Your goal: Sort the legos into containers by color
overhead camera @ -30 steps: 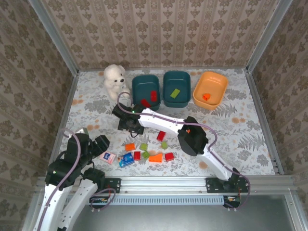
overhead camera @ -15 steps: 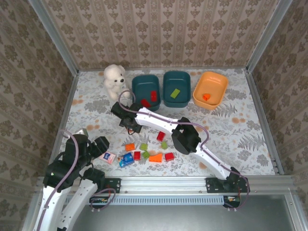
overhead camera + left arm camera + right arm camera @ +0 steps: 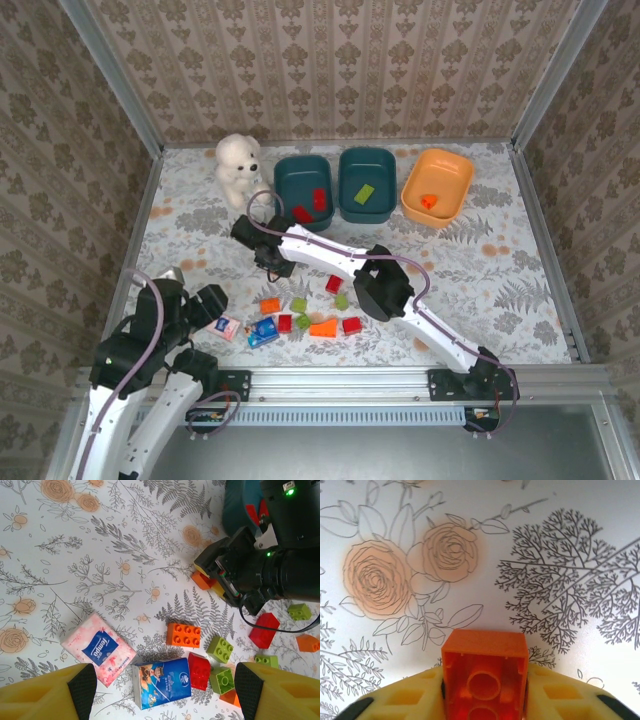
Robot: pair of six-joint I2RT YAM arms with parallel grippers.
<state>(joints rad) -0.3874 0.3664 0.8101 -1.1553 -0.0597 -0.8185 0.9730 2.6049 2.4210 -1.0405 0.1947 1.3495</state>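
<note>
Patterned wallpaper is seen around a flower-printed table top [image 3: 500, 270]. Across it the white right arm [image 3: 330, 255] is stretched toward 10 o'clock, while the left arm [image 3: 140, 345] is folded at 8 o'clock. Three rounded plastic tubs are lined along 12 o'clock: a left dark teal tub [image 3: 283, 180], a middle dark teal tub [image 3: 345, 170] and an orange tub [image 3: 455, 165] nearer 1 o'clock. A white teddy bear [image 3: 238, 165] is seated at 11 o'clock, just beside the left tub. The left gripper [image 3: 208, 298] is held with its yellow fingers [image 3: 45, 695] spread wide and nothing between them. A pink tissue packet [image 3: 97, 647] and a blue printed packet [image 3: 161, 680] are lying at 7 o'clock.

Of the small plastic bricks, two red bricks [image 3: 320, 198] are found in the left tub, one light green brick [image 3: 364, 193] in the middle tub and one orange brick [image 3: 428, 200] in the orange tub. A fifth, the held orange brick [image 3: 485, 662], is pinched by the right gripper [image 3: 268, 258] just above the cloth at 10 o'clock. Roughly eight loose bricks [image 3: 183, 634] in red, orange and green are left scattered at 6 o'clock.

Sorting is judged about a third done: each colour has been given a tub, and the pinched brick is to be carried to the orange tub, well apart from it.
</note>
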